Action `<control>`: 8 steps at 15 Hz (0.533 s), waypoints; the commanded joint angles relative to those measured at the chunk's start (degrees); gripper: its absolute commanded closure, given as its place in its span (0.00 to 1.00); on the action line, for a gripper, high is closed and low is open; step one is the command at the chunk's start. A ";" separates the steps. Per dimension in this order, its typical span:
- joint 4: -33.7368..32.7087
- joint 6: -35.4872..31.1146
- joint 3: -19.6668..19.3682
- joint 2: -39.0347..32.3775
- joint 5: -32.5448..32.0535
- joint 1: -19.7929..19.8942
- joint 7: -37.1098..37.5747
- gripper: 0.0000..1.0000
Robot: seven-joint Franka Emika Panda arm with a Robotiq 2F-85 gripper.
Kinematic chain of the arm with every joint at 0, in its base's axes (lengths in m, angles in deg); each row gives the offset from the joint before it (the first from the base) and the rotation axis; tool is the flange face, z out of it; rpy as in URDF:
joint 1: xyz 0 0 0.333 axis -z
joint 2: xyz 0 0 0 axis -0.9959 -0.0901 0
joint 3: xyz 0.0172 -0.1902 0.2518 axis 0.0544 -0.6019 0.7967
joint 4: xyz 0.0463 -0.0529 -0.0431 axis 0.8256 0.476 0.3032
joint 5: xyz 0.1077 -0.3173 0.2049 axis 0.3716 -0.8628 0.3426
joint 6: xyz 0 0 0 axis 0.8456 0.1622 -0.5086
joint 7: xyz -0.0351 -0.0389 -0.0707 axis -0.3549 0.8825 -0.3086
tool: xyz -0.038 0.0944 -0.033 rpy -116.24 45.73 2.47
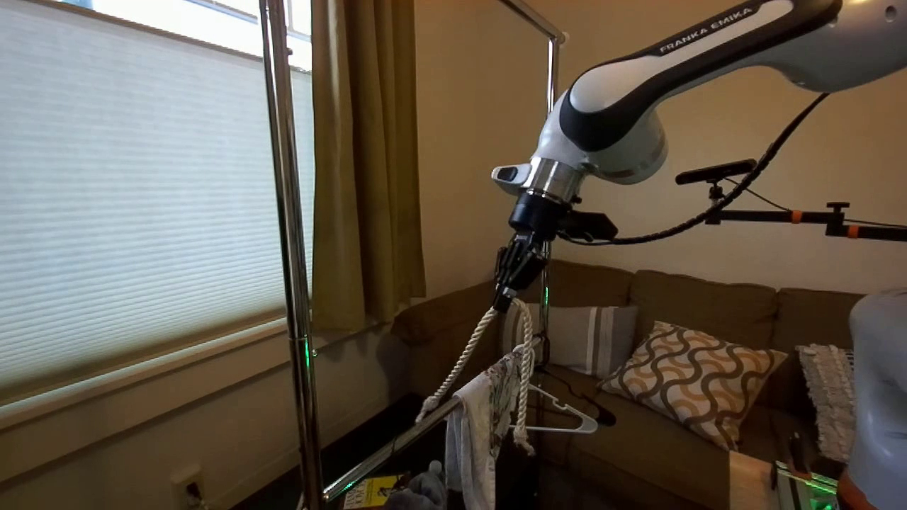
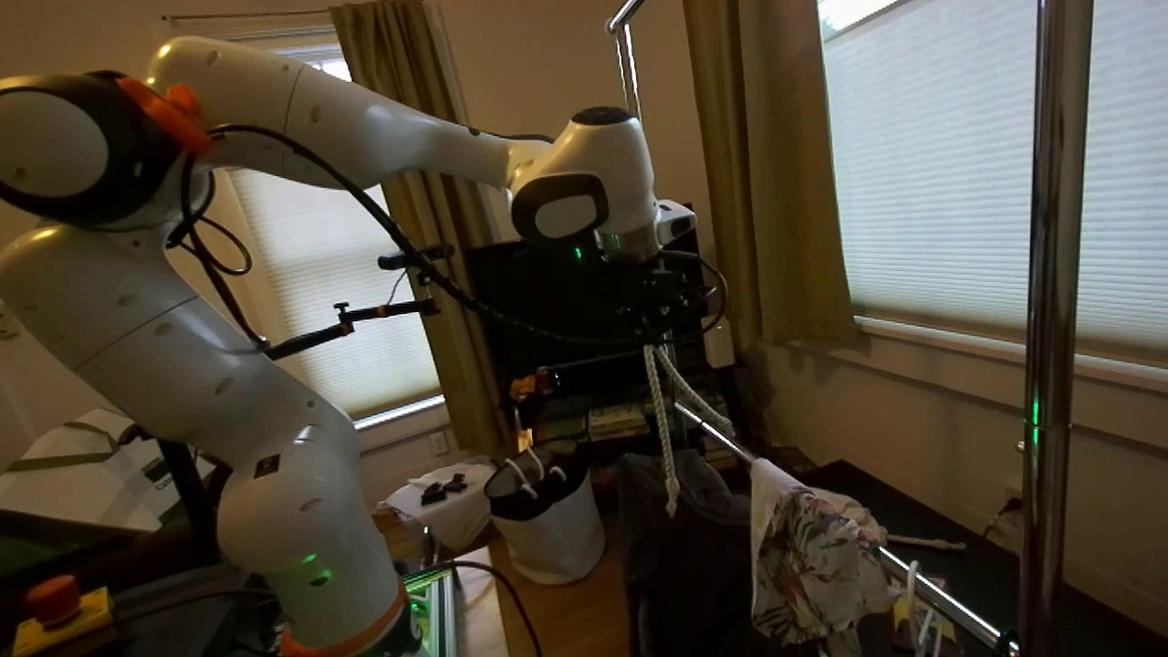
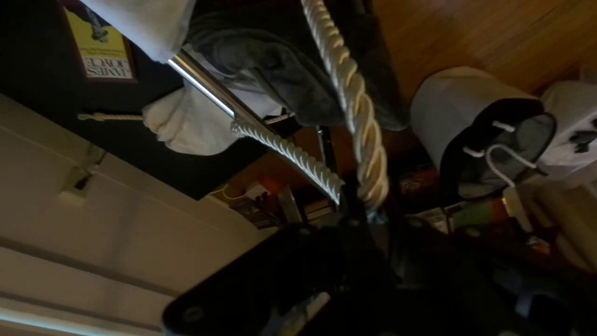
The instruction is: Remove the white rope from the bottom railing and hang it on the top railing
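The white rope (image 1: pixel 468 350) hangs from my gripper (image 1: pixel 504 301) in two strands, one to each side. My gripper (image 2: pixel 652 333) is shut on the rope's middle, above the bottom railing (image 1: pixel 386 453). One knotted end of the rope (image 2: pixel 661 411) reaches down beside the bottom railing (image 2: pixel 940 593); I cannot tell if it touches. The other strand hangs free on the other side. In the wrist view both strands of the rope (image 3: pixel 357 107) run from the dark fingers (image 3: pixel 373 219), and the bottom railing (image 3: pixel 205 86) is below. The top railing (image 1: pixel 531 17) is partly in view high up.
Cloths (image 1: pixel 471 432) and a white hanger (image 1: pixel 567 425) hang on the bottom railing. Upright poles (image 1: pixel 290 248) stand at the rack's ends. A sofa (image 1: pixel 588 287) with pillows, a camera arm (image 1: pixel 772 214) and a fabric basket (image 2: pixel 547 538) are nearby.
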 commanded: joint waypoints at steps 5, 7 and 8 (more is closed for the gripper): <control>-1.16 2.25 -1.65 -0.31 -1.13 -2.21 -1.53 0.89; -1.17 2.28 -1.78 -0.36 -1.12 -2.18 -1.74 0.89; -1.17 2.29 -1.78 -0.37 -1.12 -2.18 -1.77 0.89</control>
